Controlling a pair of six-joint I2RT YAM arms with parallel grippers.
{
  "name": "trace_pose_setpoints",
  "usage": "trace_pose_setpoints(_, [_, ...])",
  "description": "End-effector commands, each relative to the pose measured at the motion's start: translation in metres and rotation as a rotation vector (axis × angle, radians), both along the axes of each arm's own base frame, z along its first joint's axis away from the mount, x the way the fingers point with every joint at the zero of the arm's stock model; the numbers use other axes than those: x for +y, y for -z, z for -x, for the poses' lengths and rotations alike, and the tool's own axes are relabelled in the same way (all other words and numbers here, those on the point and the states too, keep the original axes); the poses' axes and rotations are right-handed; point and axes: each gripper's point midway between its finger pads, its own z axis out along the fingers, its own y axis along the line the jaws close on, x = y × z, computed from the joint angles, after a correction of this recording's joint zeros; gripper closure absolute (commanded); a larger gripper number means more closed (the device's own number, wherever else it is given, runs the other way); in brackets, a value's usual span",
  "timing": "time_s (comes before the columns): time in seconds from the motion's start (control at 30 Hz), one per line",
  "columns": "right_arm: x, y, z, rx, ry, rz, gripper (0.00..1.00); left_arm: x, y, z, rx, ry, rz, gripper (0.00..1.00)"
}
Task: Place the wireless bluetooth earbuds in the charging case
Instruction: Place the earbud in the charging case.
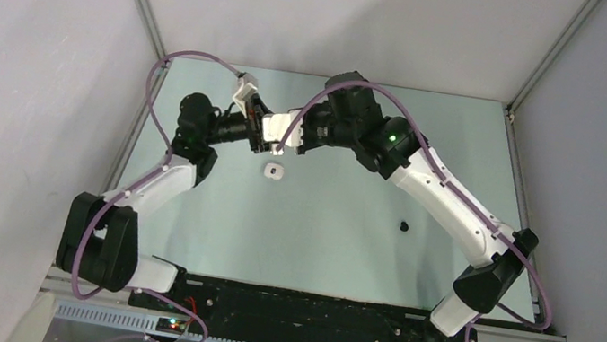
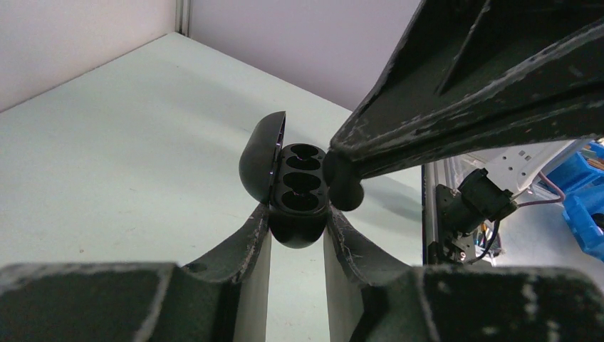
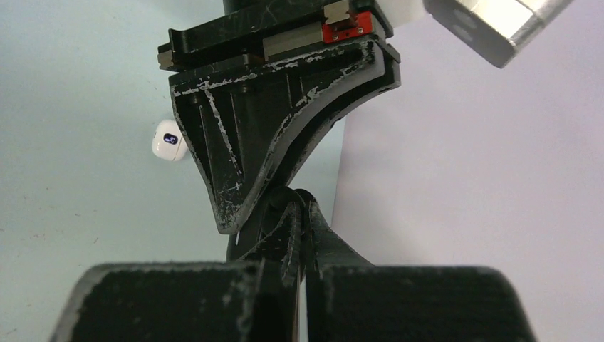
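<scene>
My left gripper [image 2: 298, 215] is shut on a black charging case [image 2: 299, 226] and holds it above the table, lid [image 2: 260, 160] swung open to the left, its two dark sockets showing. My right gripper [image 3: 302, 201] is shut on a black earbud [image 2: 345, 183], which touches the case's right rim beside the sockets. In the top view the two grippers meet at the back middle, the left [image 1: 259, 125] and the right [image 1: 284, 135]. Another black earbud [image 1: 404, 227] lies on the table to the right. The white earbuds are not visible.
A white pebble-like case [image 1: 274, 170] lies shut on the table just in front of the grippers; it also shows in the right wrist view [image 3: 169, 140]. Grey walls enclose the pale green table [image 1: 344, 241] at the back and sides.
</scene>
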Motion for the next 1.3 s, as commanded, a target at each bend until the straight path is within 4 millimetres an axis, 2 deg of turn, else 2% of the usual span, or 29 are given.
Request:
trace_pose_setpoints(0.0, [0.003,-0.011,-0.006,-0.065,0.034,-0.013,1.0,0.0,-0.029,0.011,-0.122,0.015,0.024,1.0])
trace_pose_setpoints(0.43, [-0.005,-0.007,-0.01,-0.097,0.074,0.011,1.0,0.0,-0.034,0.012,-0.085,0.008,0.053,1.0])
trace_pose_setpoints(0.7, [-0.014,-0.014,-0.013,-0.106,0.098,0.001,1.0,-0.001,-0.032,0.01,-0.068,0.006,0.054,1.0])
trace_pose_setpoints(1.23, [-0.014,0.002,-0.002,0.012,0.1,-0.001,1.0,-0.001,-0.037,0.007,-0.07,-0.001,0.068,1.0])
trace_pose_setpoints(1.27, [-0.014,0.002,-0.003,0.016,0.108,-0.003,0.95,-0.001,-0.037,0.007,-0.071,-0.001,0.068,1.0])
